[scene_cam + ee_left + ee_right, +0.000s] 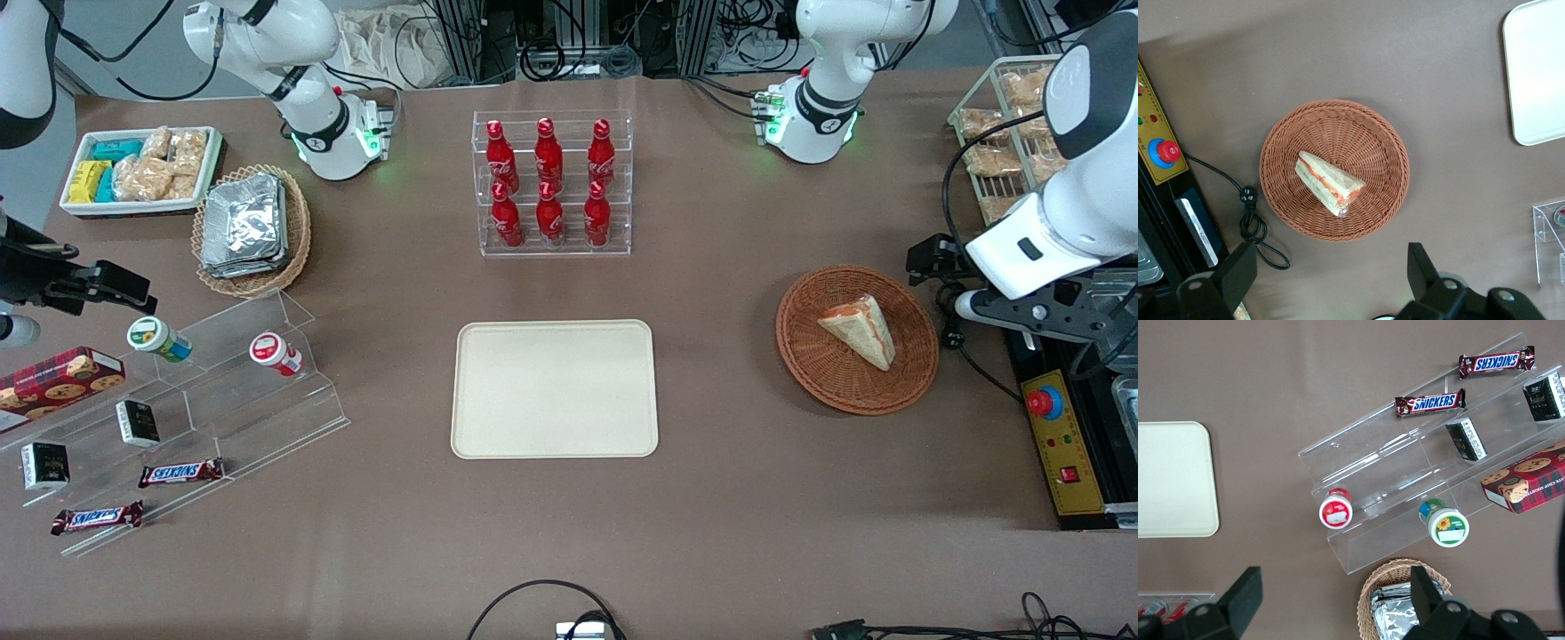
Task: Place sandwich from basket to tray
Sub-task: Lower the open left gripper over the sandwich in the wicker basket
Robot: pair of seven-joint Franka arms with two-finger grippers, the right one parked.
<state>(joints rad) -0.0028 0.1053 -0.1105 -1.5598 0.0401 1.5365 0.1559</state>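
- Woven reddish-brown basket (1334,171) sits on the brown table (729,498) straight below the gripper (1331,280), which hangs above it touching nothing
- Gripper fingers (1238,270) stand wide apart and hold nothing; the basket shows in the gap between them
- Sandwich (1329,183), a pale bread wedge with red and green filling along its cut edge, lies in the middle of the basket, well apart from the fingers
- Cream tray (555,388) lies flat on the table, away from the gripper toward the parked arm's end, well apart from the basket
- Black cable (1251,217) curls on the table just beside the basket, next to a yellow panel with a red button (1168,153)
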